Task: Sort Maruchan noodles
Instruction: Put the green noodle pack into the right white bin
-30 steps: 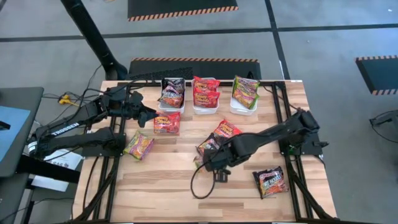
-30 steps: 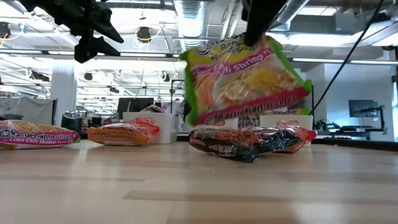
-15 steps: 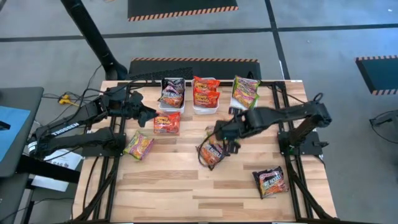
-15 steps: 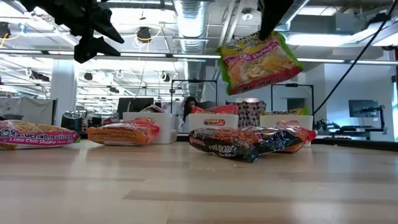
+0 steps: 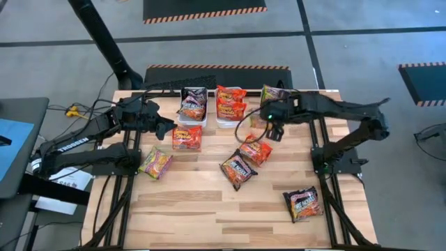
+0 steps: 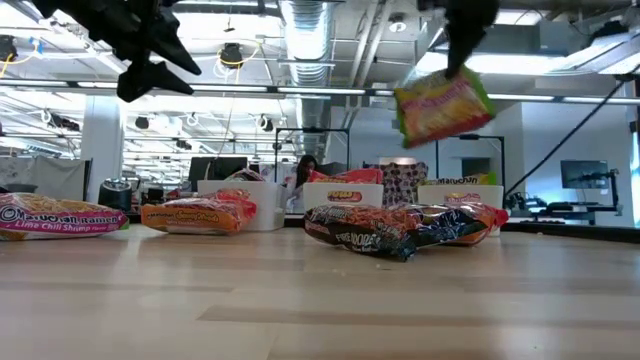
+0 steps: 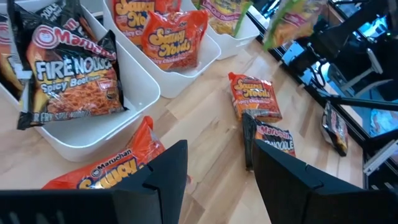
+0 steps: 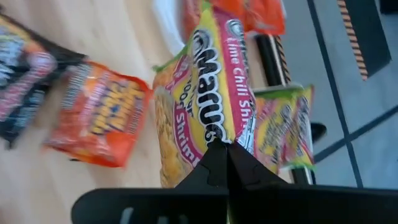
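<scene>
Right gripper (image 8: pixel 219 163): clamped tight on a green packet (image 8: pixel 208 109), holding it up off the table — it hangs in the air near the right bin (image 5: pixel 259 120), over the back part of the table (image 5: pixel 209 202)
Green packet, low view (image 6: pixel 443 104): dangles tilted, well above the packets on the wood
Left gripper (image 7: pixel 214 168): fingers spread, nothing between them — hovers over an orange packet (image 5: pixel 187 137) just in front of the left bin (image 7: pixel 127 78)
Left bin: dark packets inside (image 7: pixel 71 78)
Middle bin (image 5: pixel 230 122): orange packets (image 5: pixel 230 104)
Right bin: another green packet lying in it (image 8: pixel 283 127)
Loose on the table: an orange packet (image 5: pixel 257 150) touching a dark one (image 5: pixel 237 169) mid-table, a green one (image 5: pixel 156 163) near the left edge, a dark one (image 5: pixel 302 203) off by the front right corner
Background: a person (image 6: pixel 303 170) shows far back in the room in the low view
</scene>
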